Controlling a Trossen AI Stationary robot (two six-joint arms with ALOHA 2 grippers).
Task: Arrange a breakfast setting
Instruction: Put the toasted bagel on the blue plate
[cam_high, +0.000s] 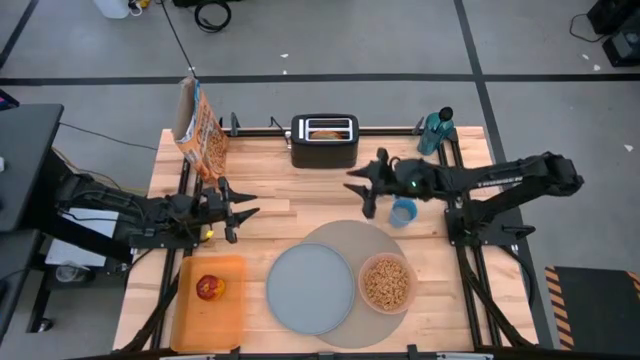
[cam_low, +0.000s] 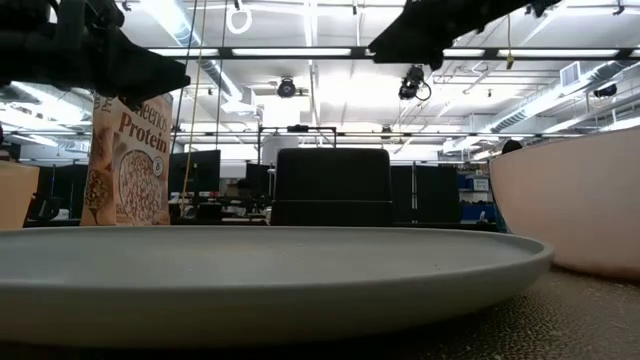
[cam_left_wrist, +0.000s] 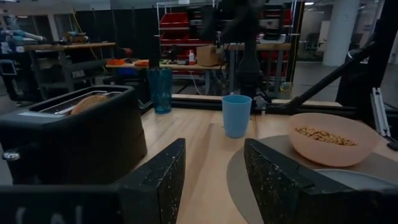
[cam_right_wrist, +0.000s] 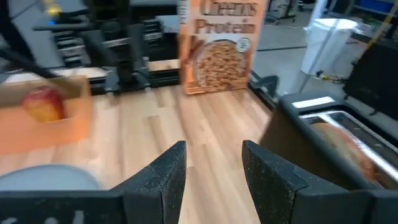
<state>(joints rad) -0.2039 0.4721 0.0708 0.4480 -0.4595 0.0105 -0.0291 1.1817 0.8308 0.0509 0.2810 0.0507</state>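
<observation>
A round grey-tan placemat (cam_high: 345, 240) lies at the table's near middle. On it rest a grey plate (cam_high: 311, 288) and a pink bowl (cam_high: 386, 283) filled with brown cereal pieces (cam_left_wrist: 324, 134). A red apple (cam_high: 209, 288) lies in an orange tray (cam_high: 225, 320) at the near left. A toasted bagel half (cam_high: 325, 132) stands in the slot of the black toaster (cam_high: 324, 145) at the far middle. My left gripper (cam_high: 245, 212) hovers open left of the placemat, holding nothing. My right gripper (cam_high: 358, 190) hangs open between toaster and placemat, also holding nothing.
A blue cup (cam_high: 403, 212) stands just under my right arm beside the placemat's far edge. A cereal box (cam_high: 200, 130) stands at the far left corner, a teal bottle (cam_high: 437, 130) at the far right. Bare wood lies between toaster and placemat.
</observation>
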